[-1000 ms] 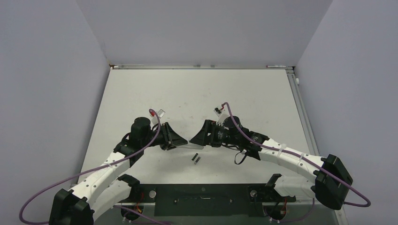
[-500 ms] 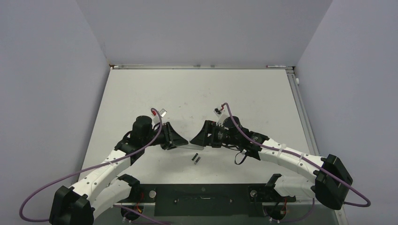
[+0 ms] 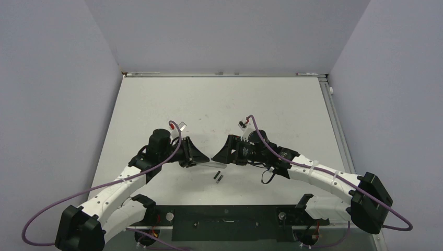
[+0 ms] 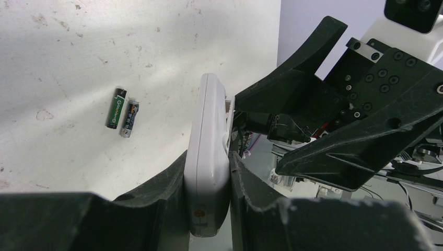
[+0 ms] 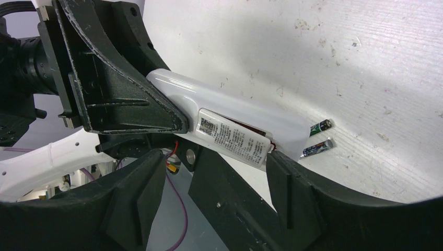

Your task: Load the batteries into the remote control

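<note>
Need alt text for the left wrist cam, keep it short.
The left pincer clamps the white remote control edge-on between its fingers, bottom centre. The right pincer, jaws apart, sits at the right, close to the remote's upper end. Two batteries lie side by side on the white table to the left.

Print on batteries [image 4: 116, 108], remote control [image 5: 235, 137]: illegible

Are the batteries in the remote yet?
Not yet. Done: the remote is held on edge, pinched in the left jaws. Now: the right jaws stand open at its back. To do: both batteries lie on the table, not loaded.
</note>
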`<state>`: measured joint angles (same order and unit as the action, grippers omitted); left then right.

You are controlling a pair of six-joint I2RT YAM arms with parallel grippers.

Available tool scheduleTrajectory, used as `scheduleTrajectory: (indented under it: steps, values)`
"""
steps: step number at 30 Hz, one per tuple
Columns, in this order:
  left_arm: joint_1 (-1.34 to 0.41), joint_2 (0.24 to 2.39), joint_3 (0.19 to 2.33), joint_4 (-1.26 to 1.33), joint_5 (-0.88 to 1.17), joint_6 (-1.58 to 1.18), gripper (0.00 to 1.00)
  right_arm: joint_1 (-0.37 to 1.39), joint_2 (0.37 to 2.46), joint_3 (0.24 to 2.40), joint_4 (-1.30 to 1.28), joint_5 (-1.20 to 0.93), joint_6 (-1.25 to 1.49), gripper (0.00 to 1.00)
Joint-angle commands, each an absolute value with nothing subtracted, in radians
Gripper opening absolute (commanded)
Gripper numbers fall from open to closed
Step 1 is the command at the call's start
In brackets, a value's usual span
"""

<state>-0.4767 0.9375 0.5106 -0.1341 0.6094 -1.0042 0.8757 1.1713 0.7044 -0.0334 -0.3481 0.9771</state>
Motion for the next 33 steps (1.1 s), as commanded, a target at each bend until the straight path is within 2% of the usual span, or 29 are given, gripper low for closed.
scheduleTrajectory:
  steps: [1, 33]
  values:
    - [-0.489, 0.945, 0.561, -0.123, 0.587, -0.980, 0.00, 0.891, 1.128, 0.747, 0.063, -0.402, 0.987, 0.68]
    - [-0.486, 1.007, 0.605, -0.156, 0.542, -0.946, 0.00, 0.860, 1.136, 0.723, 0.035, -0.380, 0.975, 0.68]
